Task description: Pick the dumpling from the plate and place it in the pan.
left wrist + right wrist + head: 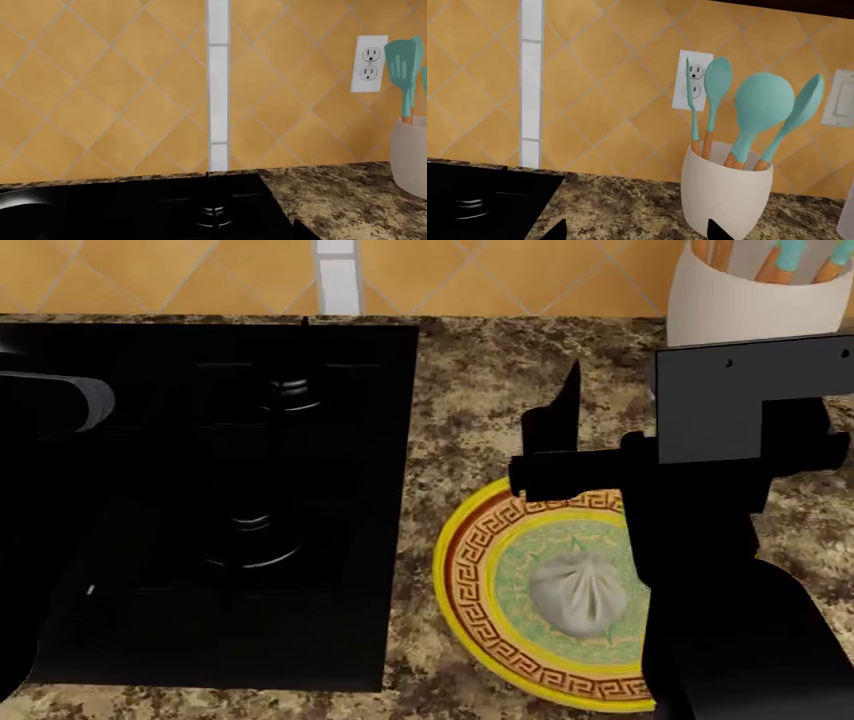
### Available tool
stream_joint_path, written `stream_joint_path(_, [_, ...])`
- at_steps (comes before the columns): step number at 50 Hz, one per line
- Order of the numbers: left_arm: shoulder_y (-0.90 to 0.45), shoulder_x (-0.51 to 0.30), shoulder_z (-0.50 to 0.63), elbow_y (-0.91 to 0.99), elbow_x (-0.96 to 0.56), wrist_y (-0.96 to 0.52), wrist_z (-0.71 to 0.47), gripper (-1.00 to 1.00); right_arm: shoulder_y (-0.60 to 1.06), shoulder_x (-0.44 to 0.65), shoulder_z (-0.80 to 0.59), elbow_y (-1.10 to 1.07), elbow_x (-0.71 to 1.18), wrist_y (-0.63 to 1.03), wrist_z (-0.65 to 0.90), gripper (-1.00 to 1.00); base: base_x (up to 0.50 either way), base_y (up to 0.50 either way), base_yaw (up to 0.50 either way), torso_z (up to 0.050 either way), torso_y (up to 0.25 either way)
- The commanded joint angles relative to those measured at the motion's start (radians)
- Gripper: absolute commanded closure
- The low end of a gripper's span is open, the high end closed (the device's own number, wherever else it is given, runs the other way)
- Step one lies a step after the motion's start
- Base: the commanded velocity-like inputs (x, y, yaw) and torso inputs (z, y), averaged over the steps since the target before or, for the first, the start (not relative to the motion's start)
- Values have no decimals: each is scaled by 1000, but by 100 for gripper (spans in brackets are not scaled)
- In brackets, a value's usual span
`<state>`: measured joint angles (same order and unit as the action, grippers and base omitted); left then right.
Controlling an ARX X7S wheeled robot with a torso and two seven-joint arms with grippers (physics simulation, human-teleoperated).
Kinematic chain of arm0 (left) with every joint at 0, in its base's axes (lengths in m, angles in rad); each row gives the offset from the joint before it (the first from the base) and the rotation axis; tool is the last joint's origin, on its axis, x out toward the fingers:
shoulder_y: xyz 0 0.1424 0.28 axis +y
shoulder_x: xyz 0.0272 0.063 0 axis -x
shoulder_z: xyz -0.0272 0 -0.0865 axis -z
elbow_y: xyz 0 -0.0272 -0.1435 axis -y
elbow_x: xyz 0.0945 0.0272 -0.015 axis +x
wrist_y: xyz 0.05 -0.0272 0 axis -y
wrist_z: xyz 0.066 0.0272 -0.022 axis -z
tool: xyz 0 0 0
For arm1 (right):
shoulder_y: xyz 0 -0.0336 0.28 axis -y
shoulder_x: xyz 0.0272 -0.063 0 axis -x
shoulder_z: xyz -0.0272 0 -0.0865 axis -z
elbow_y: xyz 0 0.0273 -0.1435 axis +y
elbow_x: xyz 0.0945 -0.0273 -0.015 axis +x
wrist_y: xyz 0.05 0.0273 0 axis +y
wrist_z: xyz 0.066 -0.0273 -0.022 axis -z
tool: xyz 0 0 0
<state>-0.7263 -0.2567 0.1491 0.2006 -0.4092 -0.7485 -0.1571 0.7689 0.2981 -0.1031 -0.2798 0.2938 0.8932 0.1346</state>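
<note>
Dumpling (581, 592) on plate (470, 570), not yet grasped; right arm nearest.

Dumpling: off-white, pleated, roughly round with no marked long axis, resting at the plate's green centre, below and on the near side of the right gripper (567, 455), whose jaws hover over the plate's far rim. Right jaws: spread apart and empty; the right wrist view shows two dark tips with a wide gap and nothing between. Judged next move: draw back toward the robot and descend. Left gripper: not identifiable in the dark region over the stove (214, 500); state cannot be told. Pan (40, 405): well off to the left of the jaws, black on black, outline unclear. Beyond the jaws: speckled surface (467, 390), white utensil holder (727, 192), tiled wall.
</note>
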Motion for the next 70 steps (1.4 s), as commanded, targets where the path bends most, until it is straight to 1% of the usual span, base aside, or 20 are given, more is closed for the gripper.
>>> stream_joint_path(1, [1,-3,2,2,-7,3,-1,-100,-1,4,-1,-8,6,6,2,-100,426,-86,0,0,0])
stream_joint_path(16, [5,-9,6,5,-14,8,-4,-100,-6,7,-6,-15,12,8,4,-100,426,-84,0,0,1])
stream_joint_path(27, [5,-11,9,2,-18,12,-5,-100,1,12,-12,-50,25,42,7,-100,0,0,0,0,0])
stream_joint_path(29, [5,-11,10,2,-19,13,-5,-100,7,15,-17,-67,32,69,7,-100,0,0,0,0,0])
stream_joint_path(34, [5,-11,10,6,-24,10,-8,-100,39,40,-24,-145,66,201,4,-100,0,0,0,0,0])
stream_joint_path(39, [1,-13,5,15,-34,2,-9,-100,92,71,-9,-224,121,381,-9,-100,0,0,0,0,0])
stream_joint_path(40, [1,-15,4,17,-35,2,-10,-100,101,70,14,-242,140,426,-11,-100,0,0,0,0,0])
stream_joint_path(42, [2,-16,3,22,-37,-1,-12,-100,108,79,26,-259,161,475,-21,-100,0,0,0,0,0])
stream_joint_path(44, [3,-17,5,28,-39,-6,-13,-100,139,100,18,-290,179,575,-17,-100,0,0,0,0,0])
stream_joint_path(45, [3,-17,6,29,-40,-6,-13,-100,150,91,44,-298,197,617,-23,-100,0,0,0,0,0])
stream_joint_path(46, [3,-17,7,29,-40,-5,-14,-100,156,106,28,-306,198,629,-21,-100,0,0,0,0,0])
stream_joint_path(47, [3,-16,8,29,-40,-5,-14,-100,173,107,39,-318,220,672,-18,-100,0,0,0,0,0])
stream_joint_path(48, [3,-16,9,30,-41,-5,-14,-100,178,122,34,-314,257,676,3,-100,0,0,0,0,0])
stream_joint_path(51, [1,-15,11,31,-42,-6,-15,-100,213,198,25,-281,520,676,185,-100,0,0,0,0,0])
stream_joint_path(52, [1,-16,12,31,-43,-7,-15,-100,221,211,26,-274,578,676,227,-100,0,0,0,0,0])
stream_joint_path(53, [1,-16,12,32,-44,-7,-15,-100,234,236,24,-256,689,676,296,-100,0,0,0,0,0])
stream_joint_path(56, [0,-17,14,31,-45,-6,-14,-100,258,282,16,-221,916,674,448,-100,0,0,0,0,0])
stream_joint_path(64, [-1,-15,20,25,-46,2,-14,-100,289,365,-49,-174,1244,663,655,-100,0,0,0,0,0])
stream_joint_path(70, [-13,-9,29,11,-44,7,-14,-100,277,415,-88,-184,1363,638,724,-100,0,0,0,0,0])
